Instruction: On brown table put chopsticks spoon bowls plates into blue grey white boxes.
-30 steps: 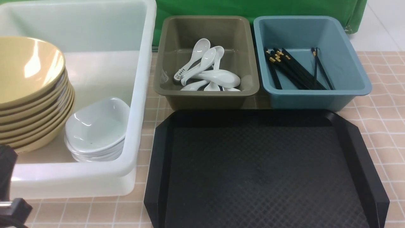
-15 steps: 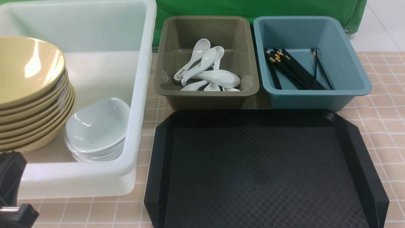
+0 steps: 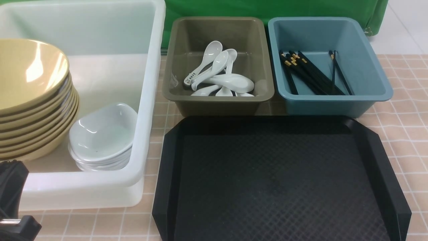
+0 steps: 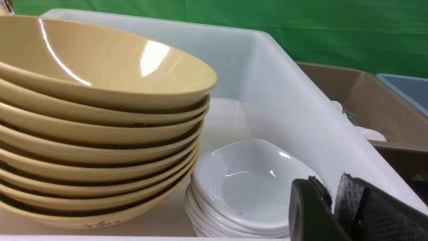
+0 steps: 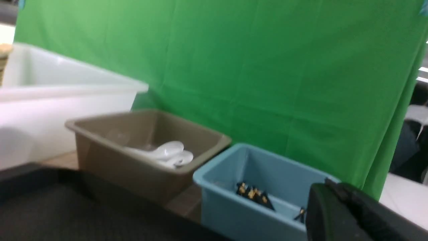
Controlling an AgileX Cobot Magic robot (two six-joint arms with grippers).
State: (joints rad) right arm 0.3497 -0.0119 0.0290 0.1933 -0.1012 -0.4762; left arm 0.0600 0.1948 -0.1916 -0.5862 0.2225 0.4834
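Observation:
A stack of tan bowls [image 3: 30,100] and a stack of small white plates [image 3: 100,137] sit in the white box [image 3: 147,100]. White spoons [image 3: 219,72] lie in the grey box [image 3: 217,107]. Black chopsticks [image 3: 311,73] lie in the blue box [image 3: 334,105]. My left gripper [image 4: 329,182] is shut and empty, just in front of the white box's near wall, close to the plates [image 4: 247,180]; part of it shows at the front view's lower left [image 3: 13,174]. My right gripper [image 5: 329,184] is shut and empty, near the blue box [image 5: 234,207]; it is out of the front view.
A black tray [image 3: 274,180] with nothing on it lies on the tiled brown table in front of the grey and blue boxes. A green cloth hangs behind the boxes. Bare table [image 3: 408,134] shows to the right of the tray.
My left gripper has shifted slightly right and down along the white box's near wall since one second ago, then held still. My right gripper has moved down. Nothing else has moved.

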